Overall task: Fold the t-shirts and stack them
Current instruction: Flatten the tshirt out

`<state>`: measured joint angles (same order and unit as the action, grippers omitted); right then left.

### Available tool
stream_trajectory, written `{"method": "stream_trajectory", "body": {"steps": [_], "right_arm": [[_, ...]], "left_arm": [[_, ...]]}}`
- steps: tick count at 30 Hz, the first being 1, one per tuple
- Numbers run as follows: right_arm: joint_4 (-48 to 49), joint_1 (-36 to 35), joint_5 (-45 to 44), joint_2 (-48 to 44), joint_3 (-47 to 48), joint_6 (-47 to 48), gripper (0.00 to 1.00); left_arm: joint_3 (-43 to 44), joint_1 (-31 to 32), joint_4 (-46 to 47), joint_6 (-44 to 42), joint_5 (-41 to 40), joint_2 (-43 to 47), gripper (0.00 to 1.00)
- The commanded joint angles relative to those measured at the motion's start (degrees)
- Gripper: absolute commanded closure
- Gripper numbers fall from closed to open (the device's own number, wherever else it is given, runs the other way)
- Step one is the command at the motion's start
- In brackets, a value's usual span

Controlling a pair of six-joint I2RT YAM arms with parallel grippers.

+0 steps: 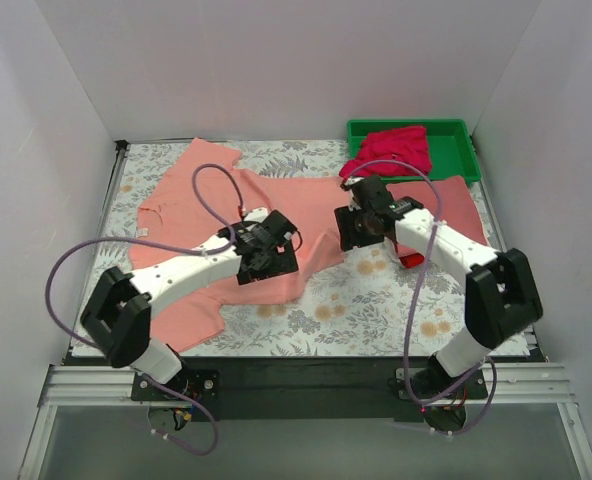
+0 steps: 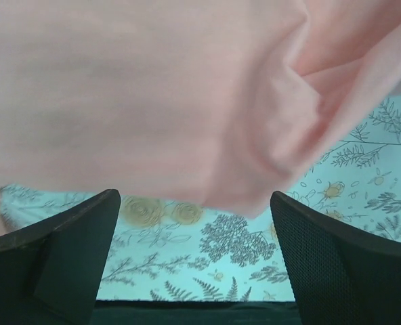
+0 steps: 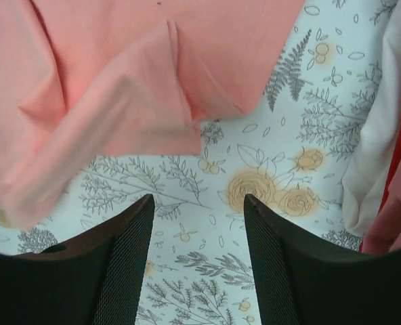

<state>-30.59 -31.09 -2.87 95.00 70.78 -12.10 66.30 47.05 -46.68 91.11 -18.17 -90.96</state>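
A light salmon-pink t-shirt [image 1: 191, 215] lies spread and rumpled over the left and middle of the floral table. My left gripper [image 1: 273, 258] hovers open and empty over its lower right hem; the left wrist view shows the shirt [image 2: 153, 88] just beyond the gripper [image 2: 194, 200]. My right gripper [image 1: 357, 236] is open and empty above bare cloth beside the shirt's folded hem corner [image 3: 119, 95], seen beyond the gripper [image 3: 198, 201]. A dusty rose t-shirt [image 1: 458, 196] lies flat at the right. A magenta t-shirt [image 1: 390, 150] is bunched in the green tray [image 1: 456, 135]. A red patch [image 1: 411, 261] shows under my right arm.
The green tray stands at the back right corner. White walls close in the table on three sides. The floral tablecloth [image 1: 376, 310] shows bare along the front middle and right. Purple cables loop over both arms.
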Motion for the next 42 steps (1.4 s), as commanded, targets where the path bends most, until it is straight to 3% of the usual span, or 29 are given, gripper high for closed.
{"method": "stream_trajectory", "body": {"steps": [1, 8, 19, 22, 23, 24, 28, 42], "right_arm": [[8.4, 0.0, 1.9, -8.6, -9.8, -1.3, 0.38], [14.9, 0.2, 10.6, -7.2, -13.7, 2.5, 0.4], [14.4, 0.1, 4.7, 7.7, -5.1, 0.3, 0.48], [14.7, 0.2, 7.0, 8.7, -5.8, -0.7, 0.62], [14.9, 0.1, 8.6, 8.0, -7.0, -1.6, 0.88], [14.9, 0.1, 8.8, 7.3, -7.9, -2.5, 0.98], [14.7, 0.1, 8.0, 1.6, -14.0, -5.9, 0.99], [-0.3, 0.9, 0.1, -26.5, -36.3, -14.4, 0.99]], "left_arm": [[-5.6, -5.7, -2.0, 4.8, -2.2, 10.4, 0.07], [-13.4, -18.7, -1.8, 6.0, -0.6, 15.2, 0.05], [-13.7, -29.8, 4.7, 4.7, 4.5, 11.3, 0.03], [-14.2, -31.0, 4.7, 5.5, 3.8, 10.5, 0.03], [-14.1, -31.6, 4.4, 6.2, 3.2, 10.1, 0.03], [-13.9, -31.8, 4.1, 6.3, 2.8, 9.9, 0.03], [-14.4, -32.9, 3.5, 7.8, 1.8, 10.1, 0.03], [-13.0, -34.6, -3.0, 11.9, -2.2, 9.2, 0.02]]}}
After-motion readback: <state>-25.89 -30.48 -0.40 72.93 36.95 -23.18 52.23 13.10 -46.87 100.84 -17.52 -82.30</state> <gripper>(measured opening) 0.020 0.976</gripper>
